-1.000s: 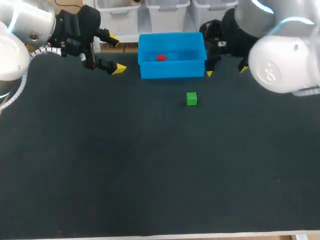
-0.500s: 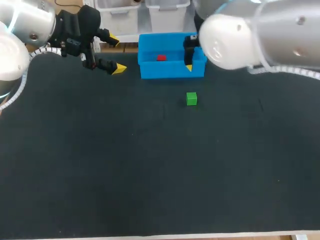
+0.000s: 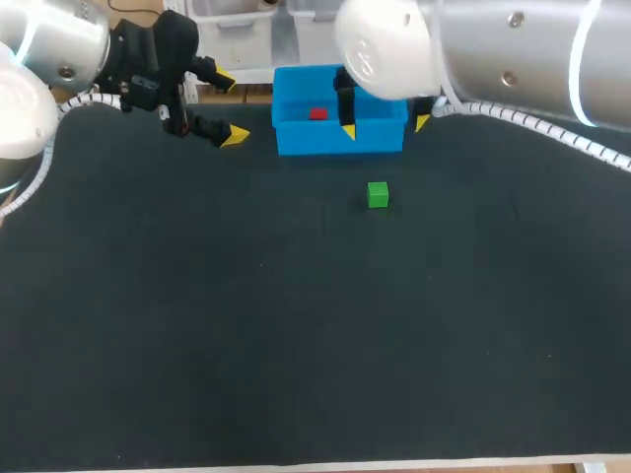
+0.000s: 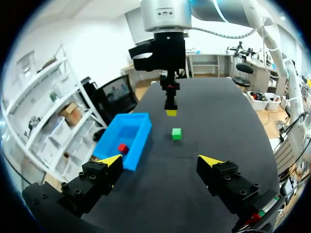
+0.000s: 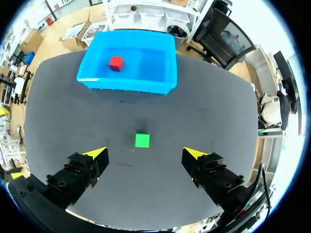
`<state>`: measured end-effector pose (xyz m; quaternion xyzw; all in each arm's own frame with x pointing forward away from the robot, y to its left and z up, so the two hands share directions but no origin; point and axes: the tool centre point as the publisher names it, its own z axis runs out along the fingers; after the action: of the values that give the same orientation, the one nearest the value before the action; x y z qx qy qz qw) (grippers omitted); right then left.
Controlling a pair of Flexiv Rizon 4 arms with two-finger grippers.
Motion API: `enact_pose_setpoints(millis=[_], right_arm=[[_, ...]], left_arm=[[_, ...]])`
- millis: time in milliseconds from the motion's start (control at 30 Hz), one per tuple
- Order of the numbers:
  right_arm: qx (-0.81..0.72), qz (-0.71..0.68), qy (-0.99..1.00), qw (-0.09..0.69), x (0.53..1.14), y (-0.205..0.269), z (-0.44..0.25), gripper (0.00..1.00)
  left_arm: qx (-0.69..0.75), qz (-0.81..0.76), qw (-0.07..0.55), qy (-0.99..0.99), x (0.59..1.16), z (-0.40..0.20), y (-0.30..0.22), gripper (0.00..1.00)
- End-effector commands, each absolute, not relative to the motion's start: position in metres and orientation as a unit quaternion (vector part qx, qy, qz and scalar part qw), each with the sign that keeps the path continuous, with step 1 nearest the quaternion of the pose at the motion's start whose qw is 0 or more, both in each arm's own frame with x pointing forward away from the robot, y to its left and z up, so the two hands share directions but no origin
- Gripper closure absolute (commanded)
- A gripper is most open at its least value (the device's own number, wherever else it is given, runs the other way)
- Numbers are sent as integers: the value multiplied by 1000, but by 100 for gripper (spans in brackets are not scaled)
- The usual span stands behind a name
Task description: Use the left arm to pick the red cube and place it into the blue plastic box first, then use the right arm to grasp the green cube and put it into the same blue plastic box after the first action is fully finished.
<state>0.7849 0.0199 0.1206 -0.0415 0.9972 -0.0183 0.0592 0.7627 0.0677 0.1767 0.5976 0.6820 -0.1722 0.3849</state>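
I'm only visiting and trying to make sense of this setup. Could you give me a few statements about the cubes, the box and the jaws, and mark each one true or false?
1. The red cube lies inside the blue box. True.
2. The green cube is in the box as well. False: it sits on the black table, outside the box and apart from it.
3. The right jaws are open and hold nothing. True.
4. The left jaws are shut on the red cube. False: they are open and empty, off to one side of the box.
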Motion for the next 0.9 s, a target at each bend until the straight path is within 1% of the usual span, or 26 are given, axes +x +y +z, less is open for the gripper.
enact_pose_setpoints(millis=[33, 900], right_arm=[[-38, -14, 997, 59, 787, 19, 120, 0], [-36, -19, 997, 62, 786, 18, 122, 0]], left_arm=[[599, -173, 386, 680, 763, 176, 69, 0], [599, -173, 386, 680, 763, 176, 69, 0]])
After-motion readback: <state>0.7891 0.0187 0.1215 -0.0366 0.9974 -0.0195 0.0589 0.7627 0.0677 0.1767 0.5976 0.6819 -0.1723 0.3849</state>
